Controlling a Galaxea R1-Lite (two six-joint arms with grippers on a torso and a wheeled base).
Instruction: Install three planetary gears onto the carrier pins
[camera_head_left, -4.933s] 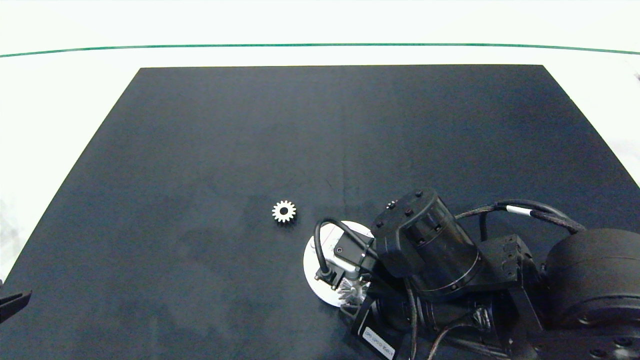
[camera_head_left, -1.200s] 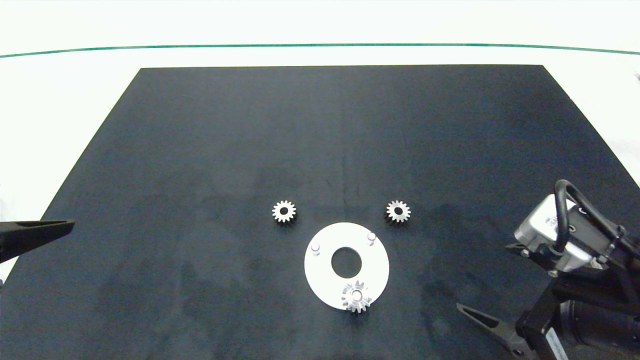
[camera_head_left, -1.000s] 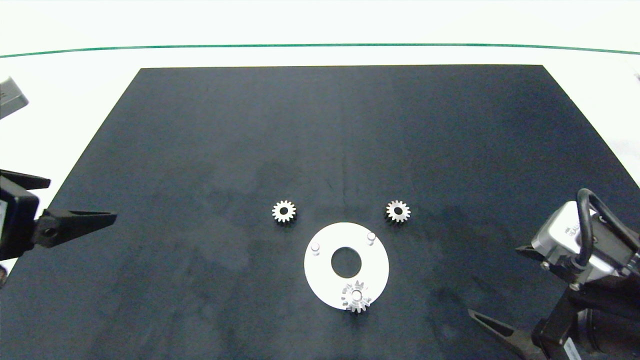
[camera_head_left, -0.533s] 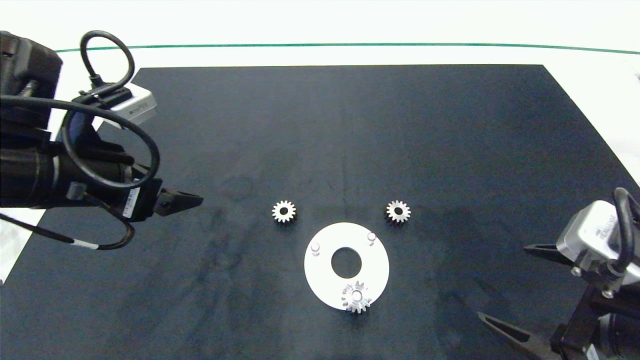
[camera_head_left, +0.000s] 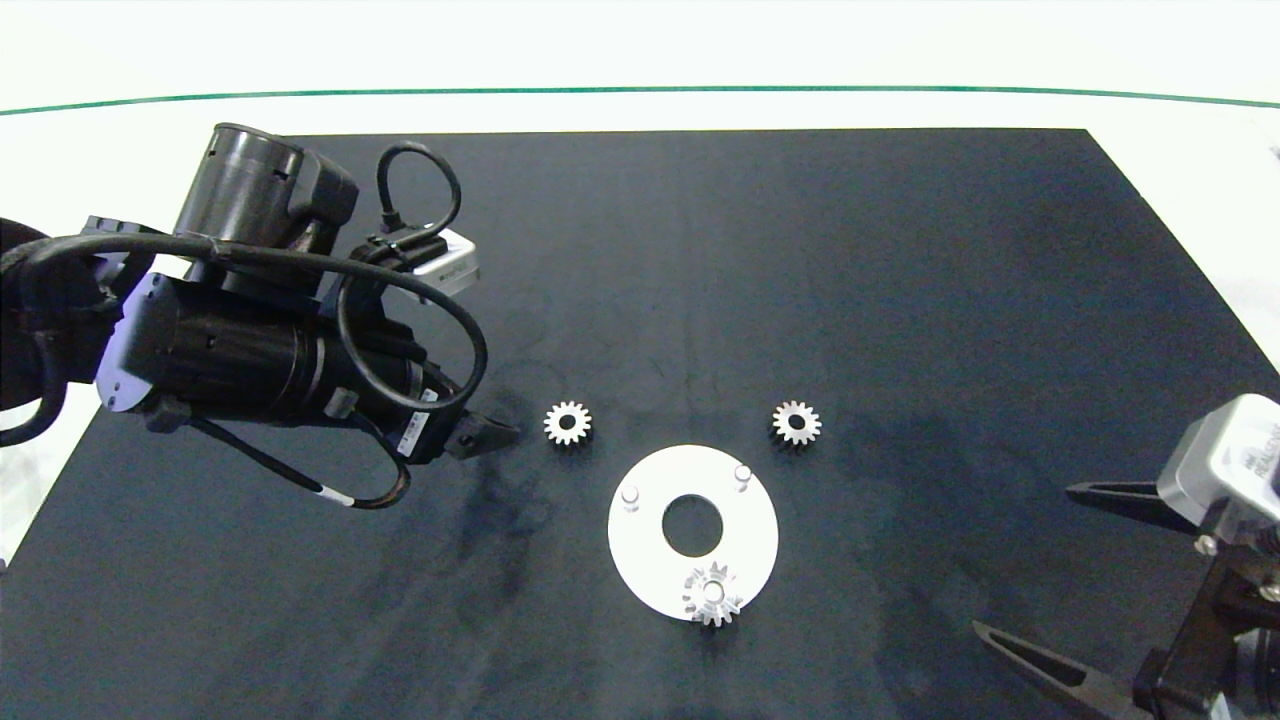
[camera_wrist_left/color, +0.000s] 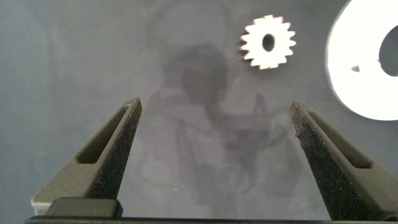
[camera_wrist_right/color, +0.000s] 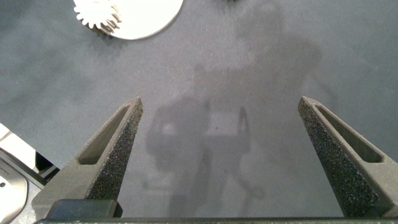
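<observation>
Since half a second ago our left gripper (camera_head_left: 497, 432) has swung in from the left edge and now sits just beside the left loose gear (camera_head_left: 568, 423), at its 9 o'clock; our right gripper (camera_head_left: 1060, 580) has drawn further back toward the lower right corner.

- Left gripper: fingers spread wide, holding nothing; in its wrist view the loose gear (camera_wrist_left/color: 268, 42) lies ahead of the fingertips, not yet between them.
- Right gripper (camera_wrist_right/color: 217, 137): also wide and empty, well apart from the parts.
- Disc (camera_head_left: 640, 545): white, flat on the mat (camera_head_left: 700, 250), large centre hole.
- Seated gear (camera_head_left: 713, 593): on the pin at the disc's 6 o'clock — one of three, by our reckoning, done.
- Bare pins: one at 10 o'clock (camera_head_left: 630, 495), one at 2 o'clock (camera_head_left: 742, 473); both unfilled.
- Loose gears: the left one off the disc's 10 o'clock, the right one (camera_head_left: 797, 423) off its 2 o'clock; each lies flat on the mat, near the rim but not touching it.

Progress, as we judge it: one third complete; two gears remain to be lifted and set down. The step in hand looks to be the reach for the left gear.

Obstructions: we see nothing between the left gripper and its gear. The mat carries nothing else; beyond it lies a white table (camera_head_left: 640, 50) with a green line (camera_head_left: 640, 90) near its far edge.
</observation>
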